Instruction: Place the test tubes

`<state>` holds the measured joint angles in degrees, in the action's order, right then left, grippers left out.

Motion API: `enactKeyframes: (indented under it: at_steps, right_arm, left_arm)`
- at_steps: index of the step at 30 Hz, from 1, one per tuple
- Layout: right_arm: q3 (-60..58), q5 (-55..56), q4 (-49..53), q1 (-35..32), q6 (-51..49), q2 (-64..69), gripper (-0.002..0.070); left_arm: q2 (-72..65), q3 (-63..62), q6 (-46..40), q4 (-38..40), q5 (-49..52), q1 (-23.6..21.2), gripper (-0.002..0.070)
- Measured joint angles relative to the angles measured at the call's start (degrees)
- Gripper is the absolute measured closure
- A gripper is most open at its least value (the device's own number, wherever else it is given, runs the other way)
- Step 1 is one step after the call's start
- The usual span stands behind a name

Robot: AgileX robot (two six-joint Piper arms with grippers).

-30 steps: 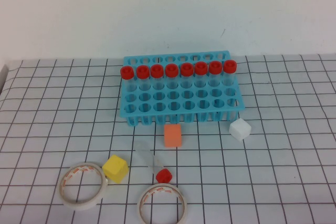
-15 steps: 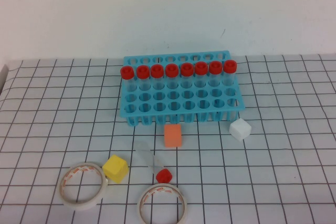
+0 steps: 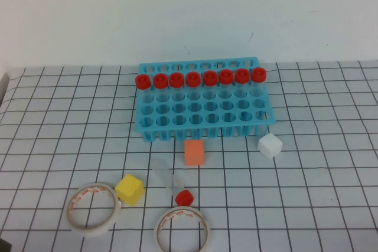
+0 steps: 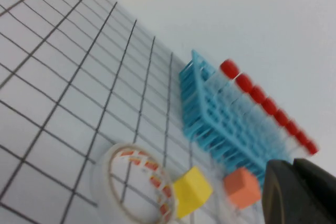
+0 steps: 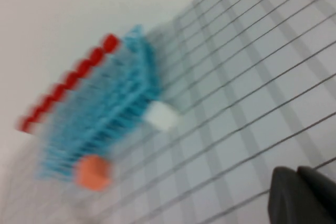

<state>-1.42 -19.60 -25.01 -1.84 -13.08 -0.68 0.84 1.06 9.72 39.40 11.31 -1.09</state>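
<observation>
Here, the left hand (image 4: pixel 293 167) hangs over the near left of the counter (image 3: pixel 47 122), tilted toward the rack, its fingers pressed together on nothing. A tape roll (image 3: pixel 92 208) lies flat at the near left, with a yellow cube (image 3: pixel 130 189) just beside its right rim. The loose tube (image 3: pixel 172 184) lies flat next, its red cap toward the near edge, close against the far rim of a second roll (image 3: pixel 183 230). An orange cube (image 3: pixel 194 152) sits just in front of the blue rack (image 3: pixel 204 116), where eight capped tubes (image 3: pixel 201 78) stand upright in one row. A white cube (image 3: pixel 270 145) rests by the rack's near right corner. The right hand (image 5: pixel 297 174) hangs over the right side, likewise closed and empty.
</observation>
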Motion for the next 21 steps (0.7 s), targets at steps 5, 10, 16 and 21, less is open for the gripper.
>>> enactKeyframes:
  at_steps: [5,10,16,21]
  right_arm:
    - [-0.12,0.65,-19.43,0.00,0.00,0.00,0.0678]
    - [-0.12,4.34,-21.55,0.00,0.10,0.00,0.0678]
    - [-0.12,4.29,-24.36,0.00,7.46,0.00,0.0678]
    - [-0.12,-0.55,-25.08,0.00,16.80,0.00,0.0678]
  left_arm:
    - [0.00,0.00,2.53,7.46,-4.09,0.00,0.0677]
    - [0.00,-0.12,-0.73,9.71,-1.56,0.10,0.0676]
    - [-12.18,-14.05,-19.69,2.32,20.34,0.80,0.0676]
    - [-30.57,-27.96,-37.71,-1.82,34.28,0.80,0.0676]
